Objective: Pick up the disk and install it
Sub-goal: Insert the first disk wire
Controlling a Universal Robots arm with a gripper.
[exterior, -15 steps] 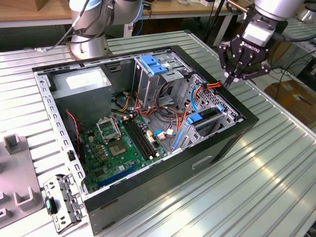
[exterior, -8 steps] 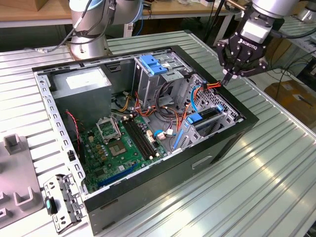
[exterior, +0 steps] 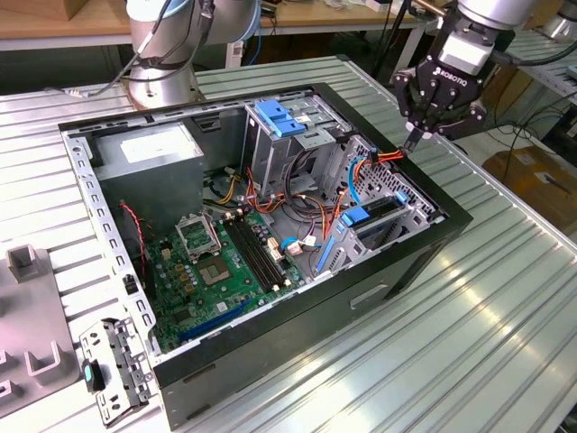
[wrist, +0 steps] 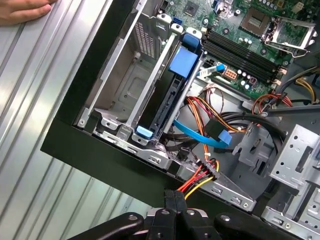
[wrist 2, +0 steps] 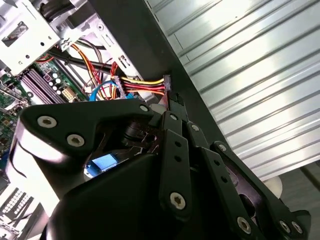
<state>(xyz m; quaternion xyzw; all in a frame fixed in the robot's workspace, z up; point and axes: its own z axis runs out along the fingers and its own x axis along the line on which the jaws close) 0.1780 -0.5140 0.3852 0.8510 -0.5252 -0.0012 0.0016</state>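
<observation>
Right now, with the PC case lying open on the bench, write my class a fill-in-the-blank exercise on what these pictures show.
1. The motherboard inside the open case is coloured ___.
2. The latch on top of the grey cage is coloured ___.
3. The hand hangs over the case's edge on the exterior view's ___ side.
4. The case lies on a ribbed table made of ___.

Missing words: green; blue; right; metal.
</observation>
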